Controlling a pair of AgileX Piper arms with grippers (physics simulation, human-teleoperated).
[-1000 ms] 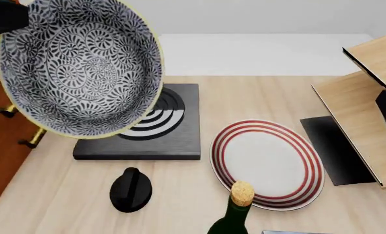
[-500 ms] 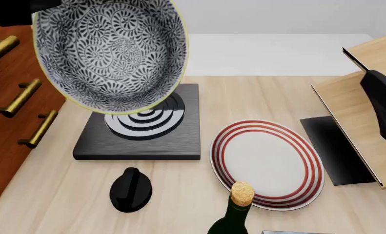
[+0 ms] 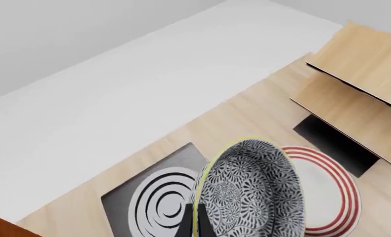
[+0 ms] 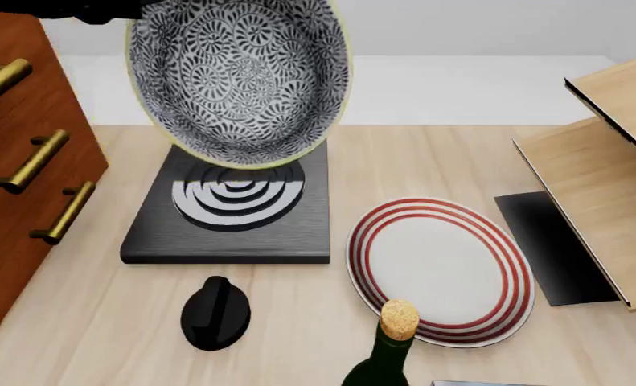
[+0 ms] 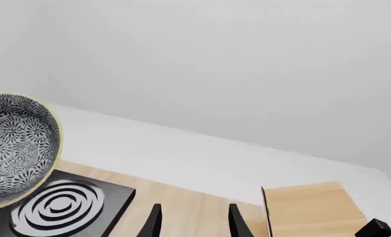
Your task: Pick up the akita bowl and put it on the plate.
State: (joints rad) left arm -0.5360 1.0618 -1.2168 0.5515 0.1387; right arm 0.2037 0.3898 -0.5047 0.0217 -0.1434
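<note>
The akita bowl (image 4: 240, 80), black-and-white swirls with a pale yellow rim, hangs high above the black ringed slab (image 4: 231, 211), tilted with its inside facing the front camera. My left gripper (image 3: 196, 219) is shut on the bowl's rim (image 3: 212, 170); in the front view only a dark part of that arm shows at the top left. The plate (image 4: 441, 269), white with red rings, lies flat on the table to the right of the slab and holds nothing. My right gripper (image 5: 194, 219) is open with nothing between its fingers, away from the bowl (image 5: 14, 143).
A brown drawer cabinet (image 4: 22, 153) with brass handles stands at the left. A wooden shelf (image 4: 602, 165) and a black mat (image 4: 554, 245) are at the right. A black knob-shaped object (image 4: 215, 314) and a corked green bottle (image 4: 395, 338) sit near the front edge.
The bowl has travelled right in my left gripper, from over the cabinet to above the slab. The right arm has slid almost out of the front view at the right edge.
</note>
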